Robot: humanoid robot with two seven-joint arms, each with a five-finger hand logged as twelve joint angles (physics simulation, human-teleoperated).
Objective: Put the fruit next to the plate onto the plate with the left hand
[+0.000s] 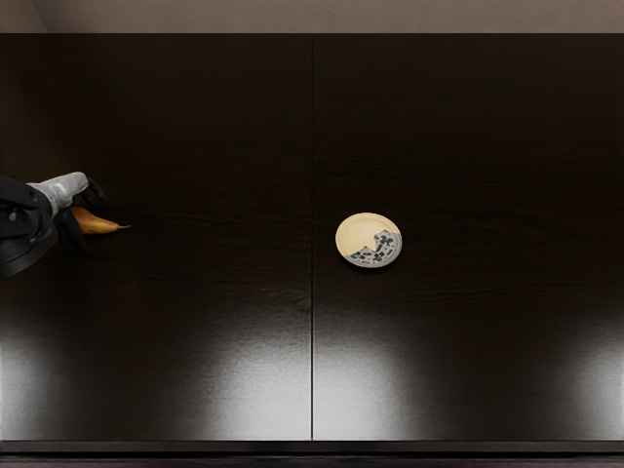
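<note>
Head view: left hand (pixel 70 210) sits at the far left edge of the desk (pixel 195 341), right at the fruit (pixel 102 225). The fruit is orange-brown and pear-like, its thin stem end pointing right and its fat end hidden behind the hand. The hand is dark on a dark desk, so I cannot tell if it is open, closed or gripping the fruit. The plate (pixel 356 232) is cream with a blue-patterned patch, lies just right of the desk's middle seam (pixel 312 146), has nothing on it, and is well apart from the fruit. The right arm is not in view.

Judged risks:
- The tapered, rounded fruit could squirt out of a loose grasp or roll off.
- The carry across to the plate is long, so a weak hold could drop the fruit short.
- The plate is small and shallow, so a release off centre could let the fruit roll over the rim or push the plate along.

Counts: 1 fruit, 1 plate, 1 hand visible, 1 desk.
</note>
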